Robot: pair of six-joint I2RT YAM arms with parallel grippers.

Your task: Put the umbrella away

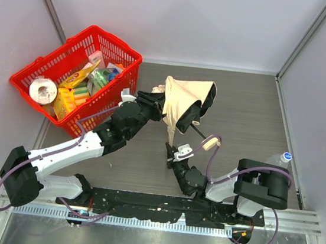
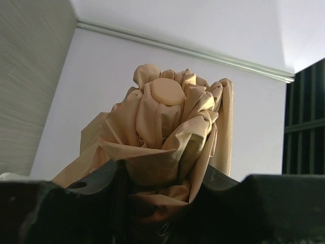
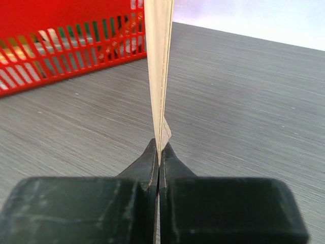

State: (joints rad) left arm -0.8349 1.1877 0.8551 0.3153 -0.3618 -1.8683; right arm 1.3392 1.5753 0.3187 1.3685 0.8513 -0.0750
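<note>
Two tools are holding the umbrella [image 1: 185,100]: left tool [image 2: 162,175] clamping bunched fabric [image 2: 167,122], right tool [image 3: 158,150] pinching one thin flap [image 3: 158,76], risking slipping out.

The umbrella [image 1: 184,101], loosely bundled, is held above mid-worktop [image 1: 253,115]. The left gripper [image 1: 158,101] clamps its fabric on the left side. The right gripper [image 1: 171,150] pinches a trailing fabric strip towards the near edge. A red basket [image 1: 116,42] of goods occupies the far-left corner.

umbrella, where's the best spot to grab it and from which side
Probably the tan handle, from the right: it juts clear of the bunched canopy on a bare shaft, while the left hand clamps the fabric.
</note>
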